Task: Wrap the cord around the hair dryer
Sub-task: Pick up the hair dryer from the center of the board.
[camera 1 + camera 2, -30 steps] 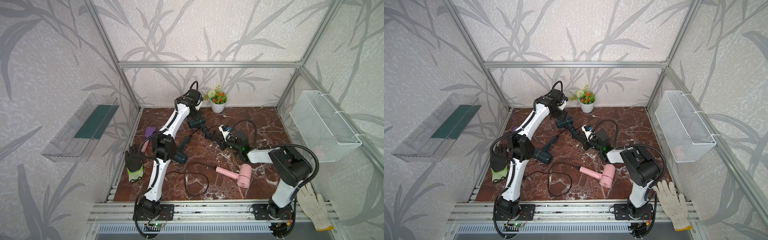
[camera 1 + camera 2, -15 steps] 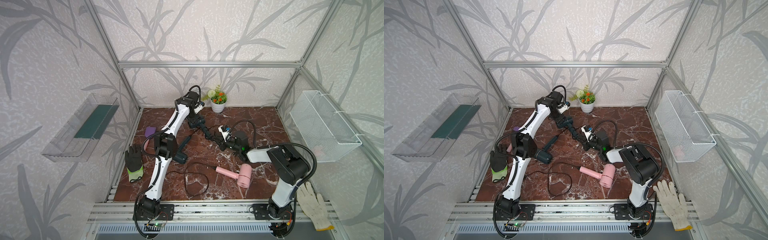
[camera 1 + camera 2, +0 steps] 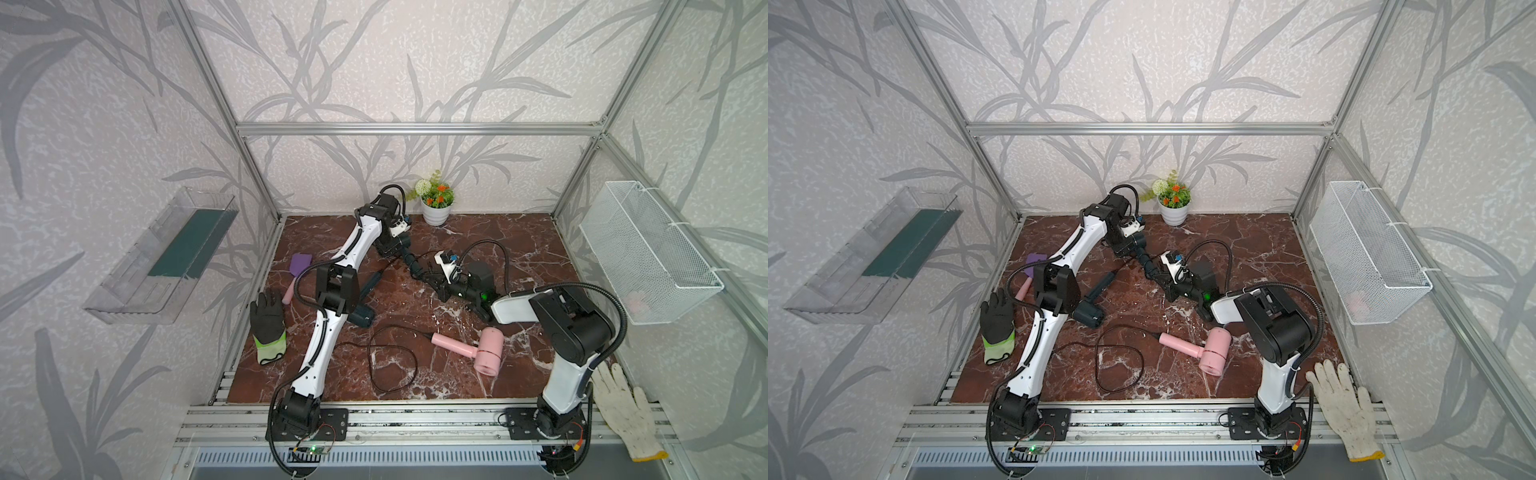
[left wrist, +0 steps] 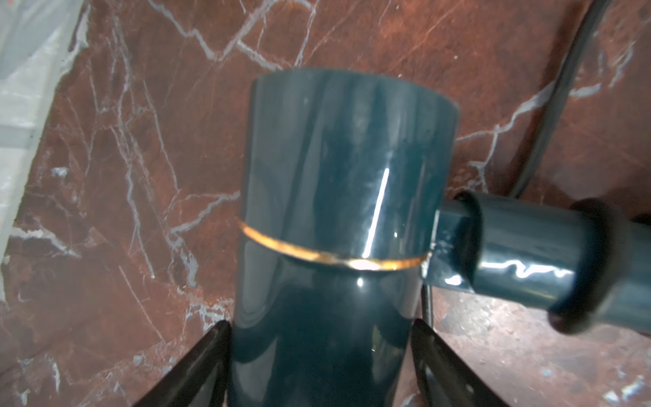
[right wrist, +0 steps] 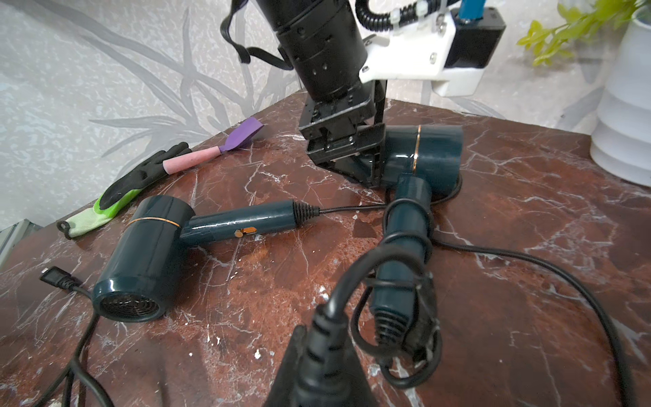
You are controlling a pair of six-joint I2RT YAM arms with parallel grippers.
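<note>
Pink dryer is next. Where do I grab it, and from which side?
Probably the barrel of the pink hair dryer, from above, closing across its round sides. It lies flat, and its cord leaves the handle end, so the handle stays free for wrapping.

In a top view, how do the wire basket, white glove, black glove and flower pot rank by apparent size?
1. wire basket
2. white glove, though it lies nearest the camera, which may flatter it
3. black glove
4. flower pot
</note>
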